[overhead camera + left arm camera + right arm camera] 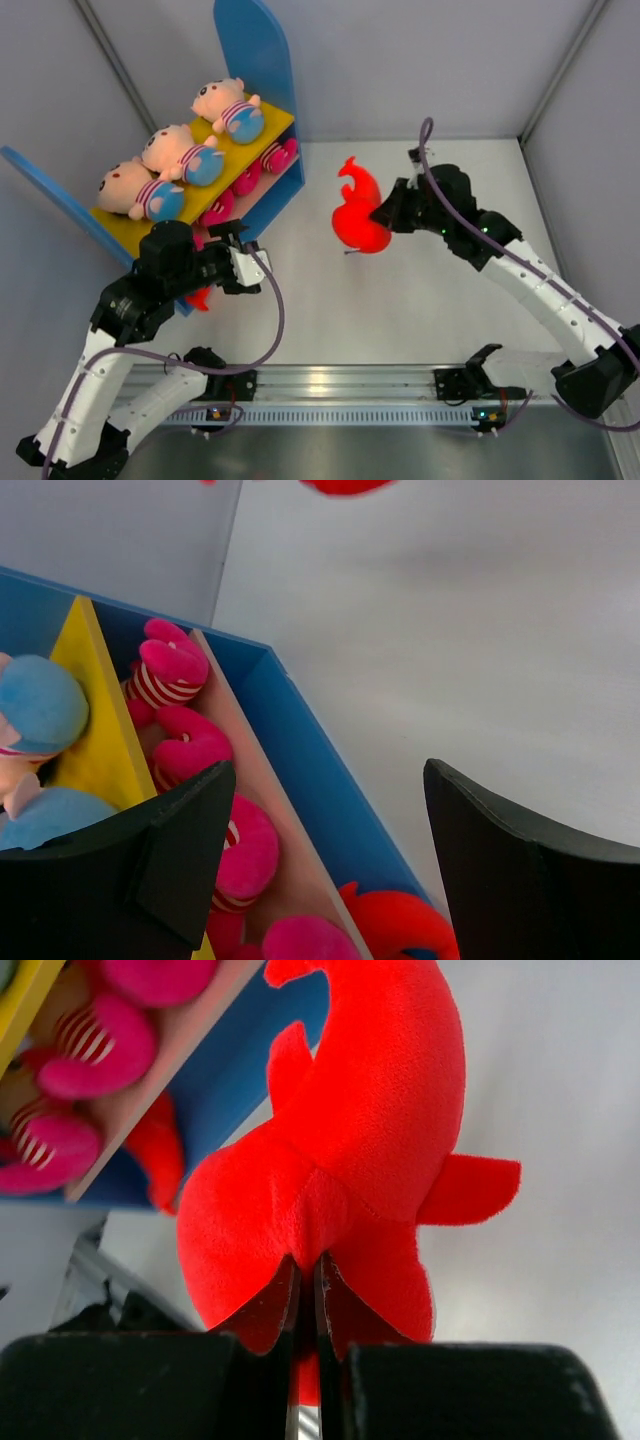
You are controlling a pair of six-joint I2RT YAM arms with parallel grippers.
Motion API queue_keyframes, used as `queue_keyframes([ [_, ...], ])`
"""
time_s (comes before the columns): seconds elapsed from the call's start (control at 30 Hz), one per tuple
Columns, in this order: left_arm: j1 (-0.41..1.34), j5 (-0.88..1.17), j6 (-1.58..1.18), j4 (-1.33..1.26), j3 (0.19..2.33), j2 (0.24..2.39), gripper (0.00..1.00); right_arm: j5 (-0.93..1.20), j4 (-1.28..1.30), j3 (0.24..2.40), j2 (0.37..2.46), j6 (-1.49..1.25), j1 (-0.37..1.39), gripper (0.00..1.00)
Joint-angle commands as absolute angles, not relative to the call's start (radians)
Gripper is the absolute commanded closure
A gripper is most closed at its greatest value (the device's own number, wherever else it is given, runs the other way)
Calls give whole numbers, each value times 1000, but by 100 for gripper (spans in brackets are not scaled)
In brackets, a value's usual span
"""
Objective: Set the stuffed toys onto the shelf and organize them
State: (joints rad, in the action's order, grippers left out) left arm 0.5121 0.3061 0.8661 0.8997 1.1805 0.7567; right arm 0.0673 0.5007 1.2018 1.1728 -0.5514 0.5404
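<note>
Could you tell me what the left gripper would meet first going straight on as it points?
Probably nothing soon: the open left gripper points past the shelf's blue side panel over the table. Farther along, the red plush in the right gripper seems roughly in line, though depth is unclear.

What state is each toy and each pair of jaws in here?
Three peach-faced plush dolls in striped shirts: lying in a row on the yellow upper board.
Pink-footed plush toys: lying on the tan lower board.
Big red plush: gripped, away from the blue-sided shelf.
Second red plush, mostly hidden: by the shelf's foot.
Left jaws: open, empty.
Right jaws: shut on the big red plush.
</note>
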Motion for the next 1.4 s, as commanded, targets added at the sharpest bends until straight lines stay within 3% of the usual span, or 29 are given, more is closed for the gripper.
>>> queue_keyframes([
  [0.0, 514, 348, 1046, 885, 1155, 779, 18, 141, 494, 1259, 1203, -690, 740, 100],
  [0.1, 514, 434, 1106, 887, 1154, 772, 8, 160, 468, 1340, 1267, -710, 852, 100],
  [0.4, 517, 535, 1368, 887, 1101, 782, 6, 239, 305, 1434, 1365, -796, 936, 100],
  [0.5, 520, 541, 1402, 888, 1101, 821, 22, 265, 255, 1459, 1377, -808, 946, 100],
  [0.63, 525, 606, 1362, 885, 1141, 876, 33, 301, 247, 1492, 1407, -810, 954, 100],
  [0.73, 529, 630, 1304, 884, 1219, 928, 70, 316, 255, 1500, 1410, -802, 954, 100],
  [0.77, 529, 635, 1246, 884, 1238, 952, 93, 318, 253, 1500, 1407, -795, 954, 100],
  [0.8, 528, 646, 1212, 884, 1258, 963, 100, 316, 258, 1499, 1396, -787, 954, 100],
  [1.03, 529, 641, 702, 746, 1390, 1041, 100, 284, 342, 1519, 1344, -730, 916, 96],
  [1.1, 529, 605, 588, 683, 1404, 1051, 100, 296, 356, 1514, 1315, -686, 888, 74],
  [1.13, 529, 580, 493, 670, 1414, 1058, 100, 296, 359, 1508, 1299, -646, 862, 54],
  [1.27, 528, 526, 234, 588, 1422, 1066, 100, 302, 347, 1439, 1188, -518, 738, 27],
  [1.37, 528, 459, 33, 513, 1433, 1075, 100, 292, 284, 1317, 1066, -353, 614, 18],
])
